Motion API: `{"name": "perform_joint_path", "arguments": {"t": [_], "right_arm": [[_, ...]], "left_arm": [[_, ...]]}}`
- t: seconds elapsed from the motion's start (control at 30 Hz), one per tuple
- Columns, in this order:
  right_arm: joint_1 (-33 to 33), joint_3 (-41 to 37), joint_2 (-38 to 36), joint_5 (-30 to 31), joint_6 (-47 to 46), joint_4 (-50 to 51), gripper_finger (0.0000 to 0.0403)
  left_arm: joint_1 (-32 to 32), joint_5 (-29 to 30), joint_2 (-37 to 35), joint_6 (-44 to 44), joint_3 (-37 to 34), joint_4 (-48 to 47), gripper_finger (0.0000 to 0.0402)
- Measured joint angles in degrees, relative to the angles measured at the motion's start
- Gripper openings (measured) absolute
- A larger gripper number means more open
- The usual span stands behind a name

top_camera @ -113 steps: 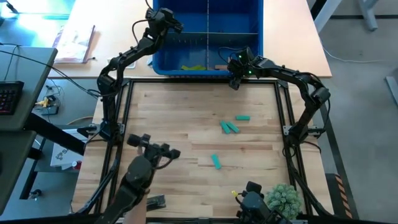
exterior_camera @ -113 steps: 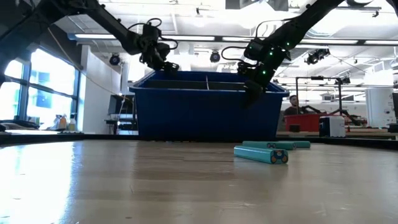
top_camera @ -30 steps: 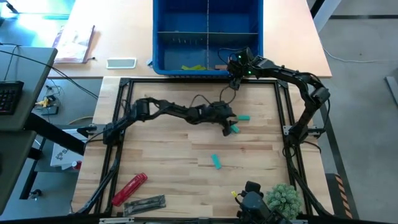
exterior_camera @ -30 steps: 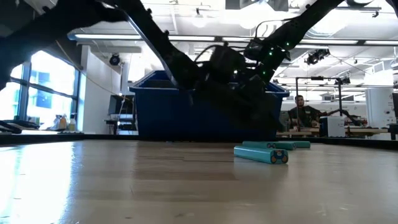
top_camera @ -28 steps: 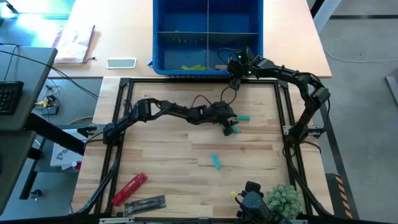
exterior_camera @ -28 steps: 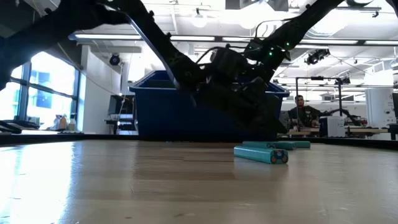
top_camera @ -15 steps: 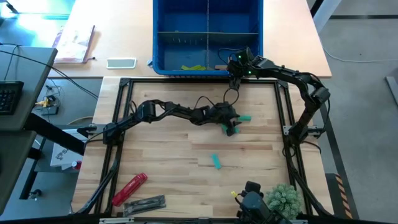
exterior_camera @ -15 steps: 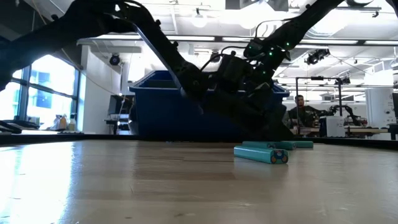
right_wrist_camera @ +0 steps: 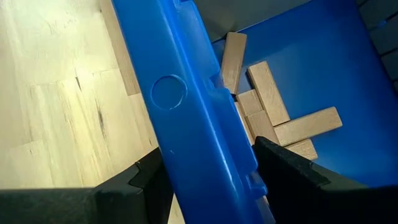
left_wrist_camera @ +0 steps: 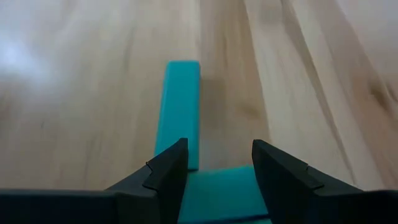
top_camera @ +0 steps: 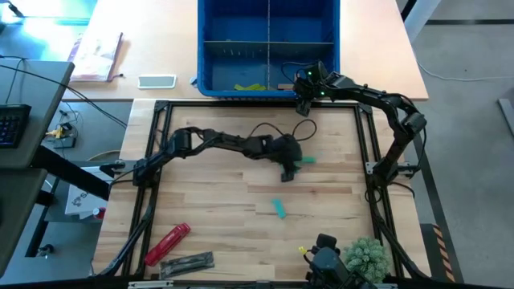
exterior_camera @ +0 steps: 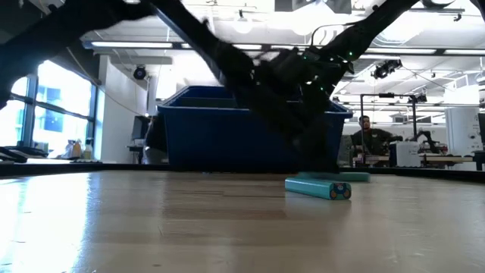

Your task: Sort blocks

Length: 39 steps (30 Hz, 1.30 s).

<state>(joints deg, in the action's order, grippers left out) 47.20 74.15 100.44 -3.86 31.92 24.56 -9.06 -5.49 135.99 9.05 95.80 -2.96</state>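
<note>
We log left gripper moved lower onto teal blocks, fingers apart | right gripper apart over blue bin rim | teal: four on table; tan: several

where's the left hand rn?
High view: left hand is mid-table, down over a teal block, with the lone teal block nearer the front edge.
</note>
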Motion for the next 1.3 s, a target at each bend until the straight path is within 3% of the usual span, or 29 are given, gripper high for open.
{"name": "perform_joint_path", "arguments": {"t": [0.23,0.6,0.87,1.0,1.3], "right_arm": [[0.00,0.00,0.00,0.00,0.02,-0.02,0.0194],[0.01,0.00,0.00,-0.02,0.00,0.00,0.0194],[0.00,0.00,0.00,0.00,0.02,-0.02,0.0194],[0.00,0.00,0.00,0.00,0.02,-0.01,0.0194],[0.02,0.01,0.00,-0.02,0.00,-0.01,0.0194]], "left_arm": [[0.61,7.10,-8.47,4.86,-0.51,-25.22,0.0158],[-1.16,14.32,-9.88,0.07,-0.45,-24.15,0.0158],[-1.42,13.16,-7.88,-0.79,-0.41,-23.56,0.0158],[-0.33,11.10,-7.83,0.48,-0.03,-29.47,0.0158],[1.26,12.32,-11.26,2.30,-0.35,-52.94,0.0158]]}}
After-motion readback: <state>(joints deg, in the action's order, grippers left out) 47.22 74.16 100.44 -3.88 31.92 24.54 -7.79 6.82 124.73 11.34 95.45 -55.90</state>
